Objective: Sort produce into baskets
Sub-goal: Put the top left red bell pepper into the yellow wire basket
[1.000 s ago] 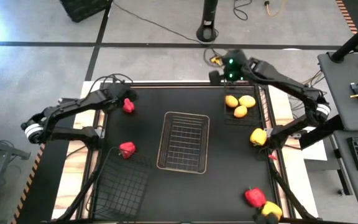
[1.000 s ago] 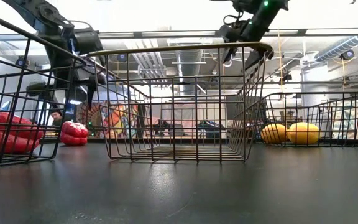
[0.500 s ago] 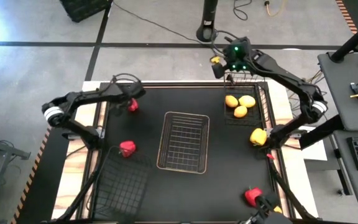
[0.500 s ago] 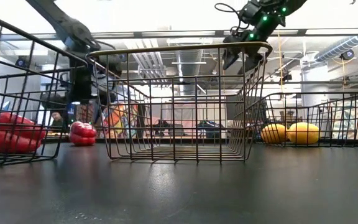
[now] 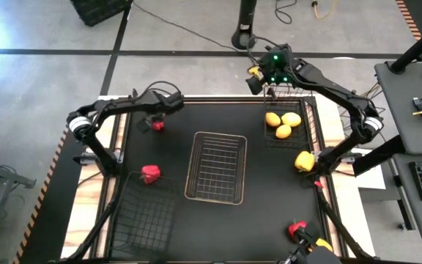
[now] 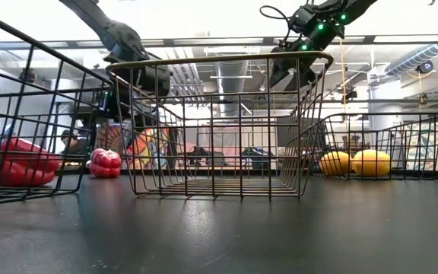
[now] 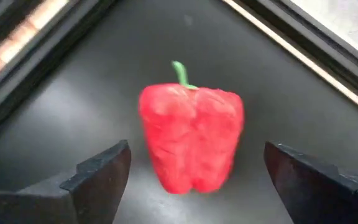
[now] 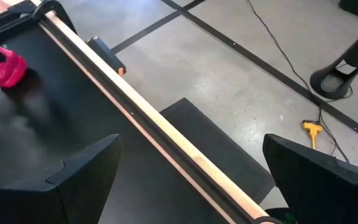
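- Left gripper over the far-left part of the table, directly above a red bell pepper. Fingers spread wide, one to either side of the pepper in the wrist view, not touching it; nothing held.
- That pepper lies on the black table top, green stem pointing away from the wrist camera.
- Right gripper raised at the table's far edge, just beyond the far-right black basket. Jaws wide apart and empty; its wrist view looks past the table edge to the grey floor.
- Three lemons sit together inside that far-right basket.
- Paler wire basket at table centre, nothing in it.
- Second black basket at near left.
- Second red pepper on the table just at the far edge of the near-left basket; from above I cannot tell whether it is inside the rim.
- Yellow pepper on the table near the right edge, just this side of the lemon basket.
- Near-right corner: a third red pepper with a yellow pepper just beside it, both partly hidden by a dark object reaching in from the near edge.
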